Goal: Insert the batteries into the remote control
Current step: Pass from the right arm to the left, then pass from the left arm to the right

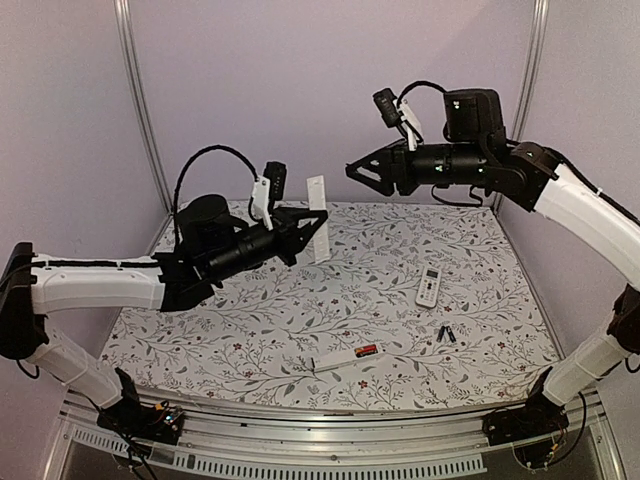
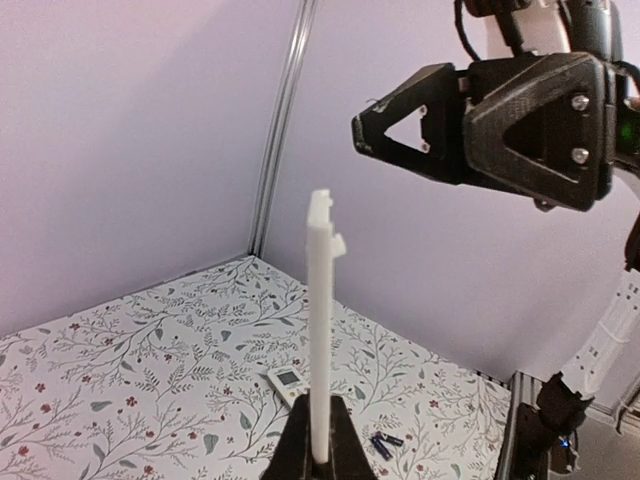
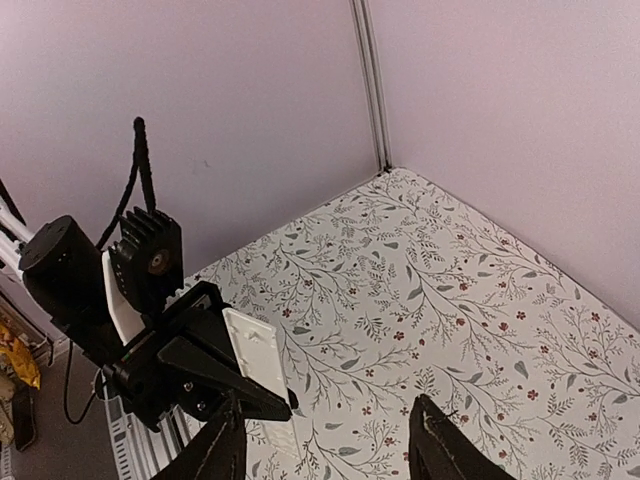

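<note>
The left gripper's fingers [image 1: 300, 232] are clamped on the middle of a thin white panel [image 1: 317, 200], held upright above the table [image 1: 250, 320]. By its shape it is probably the remote's battery cover. The right gripper [image 1: 362, 178] hangs in the air just beside the panel's top, jaws apart and empty. On the table, 2 black batteries [image 1: 446, 334] lie side by side near the right front. A small remote [image 1: 428, 287] lies just behind them. A long white remote [image 1: 335, 362] lies at the front centre with 1 red battery [image 1: 367, 350] at its right end. Whether that cell is seated in the bay I cannot tell.

The left wrist view shows the panel [image 2: 320, 330] edge-on, rising from the left gripper [image 2: 310, 455], with small tabs at its top. The right gripper [image 2: 410, 125] is above and to the right of the panel, not touching it. The small remote [image 2: 287, 382] and black batteries [image 2: 385, 444] are far below.

In the right wrist view, this arm's own fingers [image 3: 440, 445] stand well apart with nothing between them. The left gripper [image 3: 240, 390] pinches the panel [image 3: 258, 360] below them.

The batteries should be light, hard and smooth, so they may roll or slip. Each is best pinched across the middle of its barrel. The panel looks stiff but thin, and its tabs could snap, so it is better gripped by the flat faces.
</note>
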`<state>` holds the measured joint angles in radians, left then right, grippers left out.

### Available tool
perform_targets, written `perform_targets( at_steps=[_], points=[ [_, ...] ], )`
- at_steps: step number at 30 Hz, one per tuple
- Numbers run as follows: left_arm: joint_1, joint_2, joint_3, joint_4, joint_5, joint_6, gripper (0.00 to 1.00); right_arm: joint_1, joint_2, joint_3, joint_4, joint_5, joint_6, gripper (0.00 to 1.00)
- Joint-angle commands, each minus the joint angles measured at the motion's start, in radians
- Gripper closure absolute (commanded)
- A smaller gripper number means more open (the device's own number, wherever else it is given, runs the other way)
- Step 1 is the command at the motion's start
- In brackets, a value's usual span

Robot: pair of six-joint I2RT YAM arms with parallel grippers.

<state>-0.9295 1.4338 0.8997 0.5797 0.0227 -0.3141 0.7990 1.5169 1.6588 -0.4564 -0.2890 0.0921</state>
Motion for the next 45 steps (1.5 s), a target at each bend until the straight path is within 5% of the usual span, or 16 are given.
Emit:
perform_targets(
  at_steps=[1, 6, 12, 32, 41, 45],
  points=[
    [-0.01, -0.075, -0.062, 0.119, 0.226, 0.13, 1.0, -0.017, -0.062, -0.089, 0.102, -0.304, -0.1, 0.44],
    [-0.02, -0.112, -0.059, 0.11, 0.334, 0.165, 1.0, -0.014, -0.071, -0.144, 0.193, -0.457, -0.161, 0.5],
    [-0.034, -0.104, -0.036, 0.08, 0.362, 0.19, 1.0, 0.008, -0.11, -0.219, 0.319, -0.468, -0.183, 0.52],
    [-0.046, -0.079, -0.019, 0.103, 0.39, 0.17, 1.0, 0.063, -0.067, -0.201, 0.256, -0.499, -0.207, 0.83],
    [-0.046, -0.087, -0.027, 0.112, 0.384, 0.163, 1.0, 0.065, -0.046, -0.204, 0.234, -0.516, -0.208, 0.86],
    [-0.047, -0.084, -0.028, 0.121, 0.384, 0.164, 1.0, 0.068, -0.043, -0.201, 0.24, -0.514, -0.194, 0.99]
  ],
)
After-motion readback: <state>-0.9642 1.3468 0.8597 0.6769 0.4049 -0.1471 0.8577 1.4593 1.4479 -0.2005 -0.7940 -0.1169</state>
